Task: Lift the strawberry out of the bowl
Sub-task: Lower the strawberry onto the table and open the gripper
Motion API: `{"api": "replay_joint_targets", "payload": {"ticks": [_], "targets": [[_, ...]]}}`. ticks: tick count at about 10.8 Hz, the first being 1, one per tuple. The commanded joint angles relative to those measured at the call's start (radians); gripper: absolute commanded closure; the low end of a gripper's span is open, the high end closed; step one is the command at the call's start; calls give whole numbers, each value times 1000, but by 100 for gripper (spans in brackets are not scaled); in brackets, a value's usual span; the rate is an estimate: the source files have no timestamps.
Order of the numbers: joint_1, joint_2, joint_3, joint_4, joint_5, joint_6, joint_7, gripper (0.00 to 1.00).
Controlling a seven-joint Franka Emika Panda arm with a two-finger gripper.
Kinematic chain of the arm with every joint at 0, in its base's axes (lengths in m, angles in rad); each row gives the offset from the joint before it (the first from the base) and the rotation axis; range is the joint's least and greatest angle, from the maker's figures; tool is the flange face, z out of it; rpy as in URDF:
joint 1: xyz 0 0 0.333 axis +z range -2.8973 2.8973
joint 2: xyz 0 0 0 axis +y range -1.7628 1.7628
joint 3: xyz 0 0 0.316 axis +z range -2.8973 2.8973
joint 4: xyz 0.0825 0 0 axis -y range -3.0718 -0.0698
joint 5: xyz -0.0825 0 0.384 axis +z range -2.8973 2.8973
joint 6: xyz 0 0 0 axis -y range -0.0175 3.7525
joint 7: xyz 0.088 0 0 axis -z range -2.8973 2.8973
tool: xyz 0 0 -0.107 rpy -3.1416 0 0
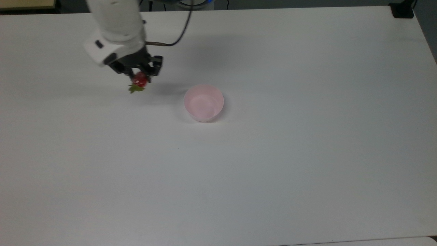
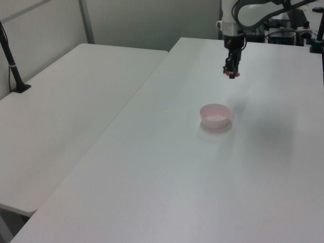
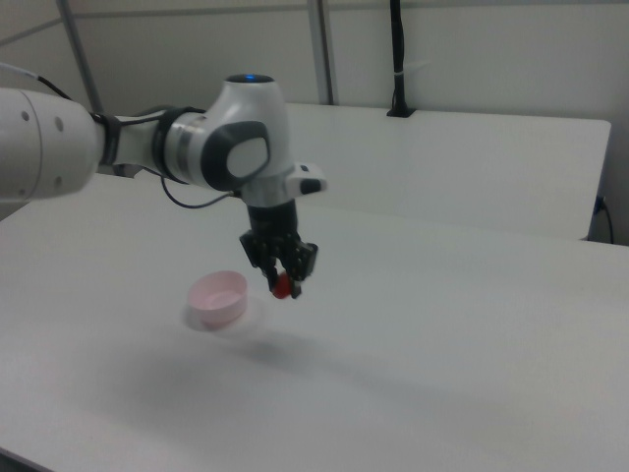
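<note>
The claw [image 1: 138, 78] is clenched on the strawberry [image 1: 139, 80] and holds it in the air above the tabletop [image 1: 273, 153]. The berry hangs between the two black fingers, with its green leaves [image 1: 136, 89] toward the bottom of the top view. In the top view the claw is well to the left of the bowl [image 1: 203, 102] and a little higher in the picture.

In the left view the claw [image 2: 231, 71] is beyond the bowl [image 2: 215, 115] and slightly to the left view's right, and the strawberry [image 2: 232, 74] shows as a small red spot at the finger ends. In the right view the claw [image 3: 283, 280] points down, with the strawberry [image 3: 283, 286] at its tip, clearly higher than the tabletop [image 3: 442, 374]. There the bowl [image 3: 218, 299] stands just to the right view's left of the claw.

The pink bowl stands upright on the white tabletop, and I see nothing inside it. A soft shadow lies on the tabletop under the arm [image 3: 147, 147]. A dark cable [image 1: 181, 30] runs from the wrist toward the top edge of the top view. A second white table [image 2: 61, 116] stands on the left view's left.
</note>
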Motion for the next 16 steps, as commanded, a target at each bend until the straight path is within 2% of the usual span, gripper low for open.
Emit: {"api": "replay_joint_targets", "payload": {"ticks": [1, 3, 5, 6, 7, 8, 9, 13, 16], "targets": [[-94, 71, 5, -14, -83, 43, -59, 56], [-135, 140, 4, -14, -120, 131, -56, 56], [-148, 174, 2, -14, -124, 198, -56, 55], [-148, 177, 2, -13, -126, 203, -54, 52], [-148, 180, 2, -13, -128, 205, -53, 38], [-148, 175, 2, -10, -126, 203, -48, 13], [-148, 165, 4, 2, -121, 197, -45, 0], [-105, 24, 11, 35, -111, 139, 81, 0], [-4, -62, 11, 64, -112, 12, 172, 0]]}}
